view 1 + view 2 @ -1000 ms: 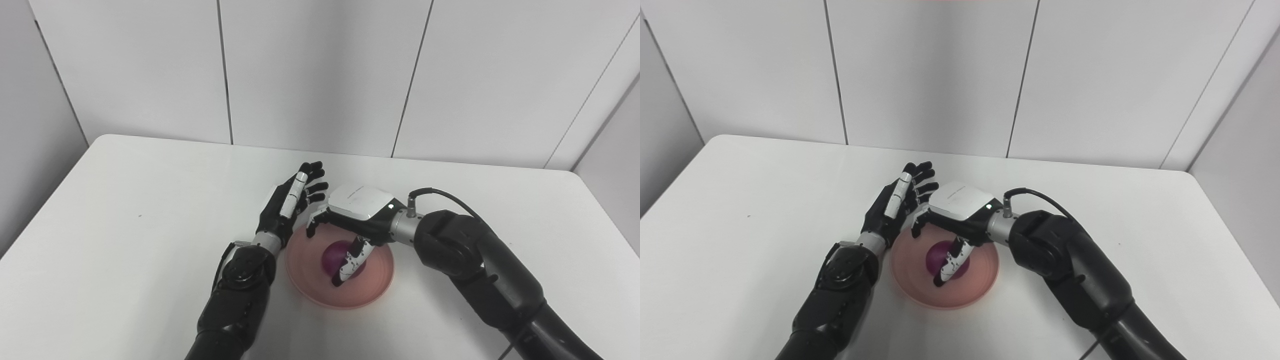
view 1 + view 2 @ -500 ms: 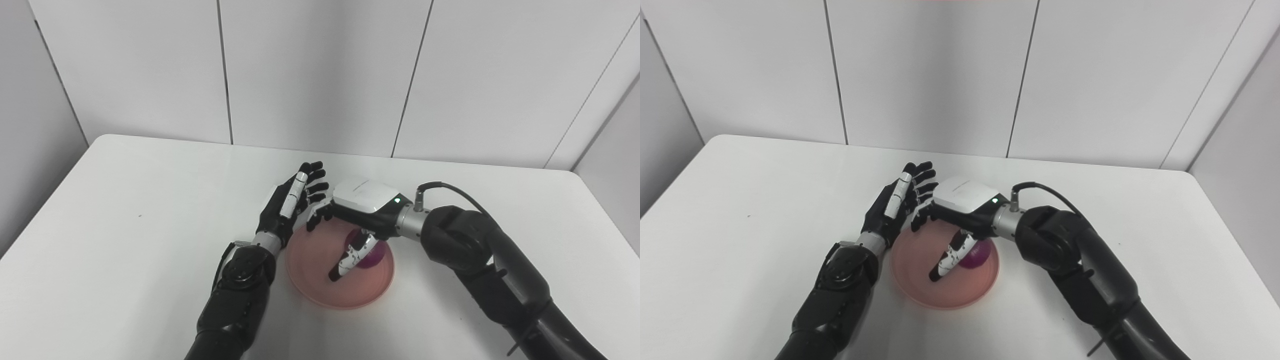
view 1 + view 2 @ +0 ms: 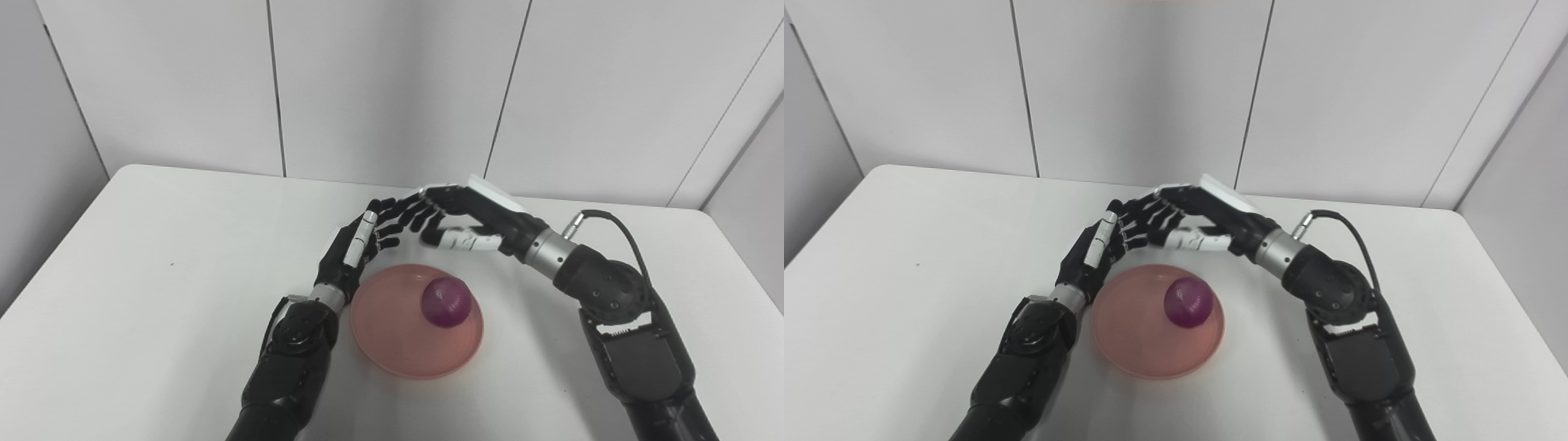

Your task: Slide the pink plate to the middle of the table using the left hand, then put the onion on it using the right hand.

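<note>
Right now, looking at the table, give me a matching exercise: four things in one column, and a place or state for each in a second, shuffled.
Things:
1. onion
2. plate
3. left hand
4. right hand

Places or states:
A. open, raised beyond the plate's far edge
B. lying on the plate, right of its middle
C. open, upright at the plate's left edge
D. flat on the white table

Pairs: 1-B, 2-D, 3-C, 4-A

Two glossy black robot arms are showing rounded shoulder-like joints and silver metal wrist rings. The left hand (image 3: 355, 248) is wearing black fingers with one white segment, while the right hand (image 3: 468, 220) is carrying a white back plate, white-and-black fingers and a black cable looping from its wrist.
</note>
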Controlling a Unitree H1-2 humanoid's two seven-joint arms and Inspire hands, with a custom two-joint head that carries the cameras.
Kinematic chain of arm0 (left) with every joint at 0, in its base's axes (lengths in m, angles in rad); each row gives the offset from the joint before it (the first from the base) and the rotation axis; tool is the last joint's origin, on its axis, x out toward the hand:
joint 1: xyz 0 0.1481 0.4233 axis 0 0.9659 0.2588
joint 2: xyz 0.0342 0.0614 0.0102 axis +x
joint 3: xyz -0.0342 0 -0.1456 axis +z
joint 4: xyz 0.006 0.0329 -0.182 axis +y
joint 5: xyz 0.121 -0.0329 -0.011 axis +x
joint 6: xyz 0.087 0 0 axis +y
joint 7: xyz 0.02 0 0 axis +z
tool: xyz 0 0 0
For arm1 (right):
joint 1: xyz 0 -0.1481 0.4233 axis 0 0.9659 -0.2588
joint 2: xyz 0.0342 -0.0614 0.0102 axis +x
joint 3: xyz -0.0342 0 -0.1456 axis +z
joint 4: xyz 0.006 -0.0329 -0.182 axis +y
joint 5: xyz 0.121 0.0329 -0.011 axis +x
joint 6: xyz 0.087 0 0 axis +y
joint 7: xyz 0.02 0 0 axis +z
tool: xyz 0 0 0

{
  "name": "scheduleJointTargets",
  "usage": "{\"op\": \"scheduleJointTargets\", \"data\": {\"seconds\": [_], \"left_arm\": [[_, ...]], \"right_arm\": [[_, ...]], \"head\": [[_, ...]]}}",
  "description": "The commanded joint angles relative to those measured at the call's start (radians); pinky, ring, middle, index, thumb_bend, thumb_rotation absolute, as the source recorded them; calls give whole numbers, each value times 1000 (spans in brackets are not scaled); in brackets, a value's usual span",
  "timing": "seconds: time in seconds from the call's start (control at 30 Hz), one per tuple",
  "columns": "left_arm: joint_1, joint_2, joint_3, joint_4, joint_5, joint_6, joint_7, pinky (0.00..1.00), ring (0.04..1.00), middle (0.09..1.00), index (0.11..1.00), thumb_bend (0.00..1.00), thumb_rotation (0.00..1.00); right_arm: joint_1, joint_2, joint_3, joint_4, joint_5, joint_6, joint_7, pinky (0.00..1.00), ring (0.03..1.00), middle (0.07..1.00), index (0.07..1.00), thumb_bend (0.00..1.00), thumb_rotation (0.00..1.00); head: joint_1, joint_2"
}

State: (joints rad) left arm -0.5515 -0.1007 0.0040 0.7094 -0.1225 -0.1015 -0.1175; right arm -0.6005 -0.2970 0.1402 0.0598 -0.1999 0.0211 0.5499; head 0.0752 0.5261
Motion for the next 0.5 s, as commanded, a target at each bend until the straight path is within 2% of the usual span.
{"op": "scheduleJointTargets", "data": {"seconds": [0.0,0.07,0.1,0.13,0.2,0.23,0.33,0.47], "left_arm": [[103,4,1,98,9,117,19,770,806,861,809,652,889],[104,5,2,96,7,120,17,771,807,862,812,652,887],[106,5,1,93,9,120,17,772,807,862,813,652,886],[107,5,0,91,10,120,16,768,805,862,814,649,888],[111,4,0,79,11,126,17,766,801,862,816,644,886],[113,4,0,75,10,129,17,766,801,862,816,643,886],[116,4,1,68,9,134,18,763,796,858,815,644,878],[118,6,0,66,8,135,14,769,799,865,818,645,876]], "right_arm": [[-30,20,-59,-14,65,34,-67,511,595,649,691,1000,998],[-20,41,-96,-11,105,62,-98,539,602,650,704,1000,1000],[-9,65,-130,-6,143,102,-121,544,605,651,707,1000,1000],[-2,80,-151,-2,169,130,-137,652,701,725,769,1000,1000],[13,111,-188,16,219,167,-169,770,814,825,857,1000,1000],[19,123,-200,29,239,175,-180,776,819,830,862,1000,1000],[32,147,-223,62,289,197,-205,897,901,903,916,1000,1000],[53,171,-237,112,330,203,-230,983,939,929,941,1000,1000]], "head": [[-1,0],[-3,0],[-5,2],[-5,2],[-6,2],[-6,3],[-8,4],[-9,4]]}}
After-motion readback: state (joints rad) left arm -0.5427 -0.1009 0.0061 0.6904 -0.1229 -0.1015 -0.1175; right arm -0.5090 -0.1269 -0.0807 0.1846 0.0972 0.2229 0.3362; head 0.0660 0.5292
